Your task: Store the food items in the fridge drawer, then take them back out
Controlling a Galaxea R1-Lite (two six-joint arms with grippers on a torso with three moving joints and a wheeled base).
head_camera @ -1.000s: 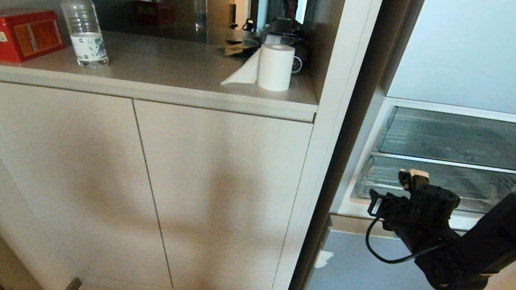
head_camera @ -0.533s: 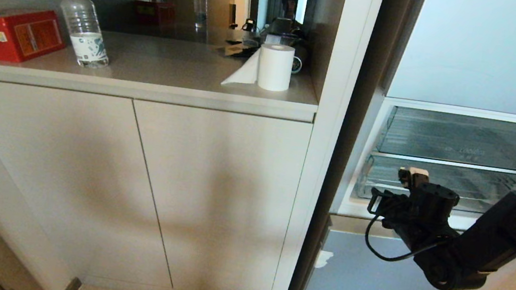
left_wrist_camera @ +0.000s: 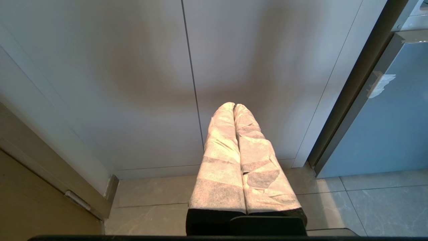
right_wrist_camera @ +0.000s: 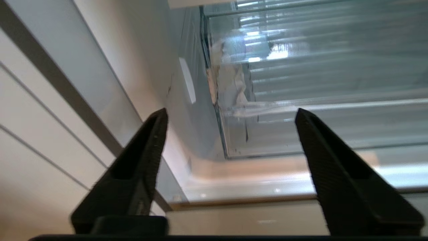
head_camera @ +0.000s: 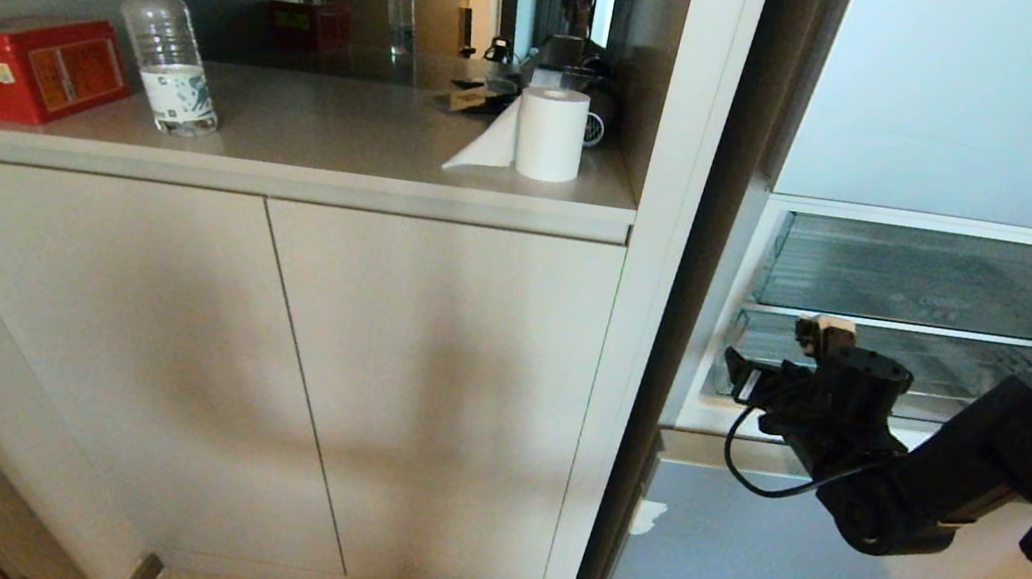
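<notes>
Black right gripper (right_wrist_camera: 230, 113), fingers spread wide with nothing between them, before the clear ribbed plastic fridge drawer (head_camera: 928, 373); clear upper drawer (head_camera: 941, 284) close above; white fridge side wall (head_camera: 728, 289) bounds the opening at left

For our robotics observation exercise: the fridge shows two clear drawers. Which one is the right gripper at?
The lower clear drawer. The open right gripper sits at its left front corner; the upper drawer lies above it.

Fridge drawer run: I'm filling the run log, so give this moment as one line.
right gripper: open, empty, at fridge drawer front | left gripper: shut, parked | food: none visible
</notes>
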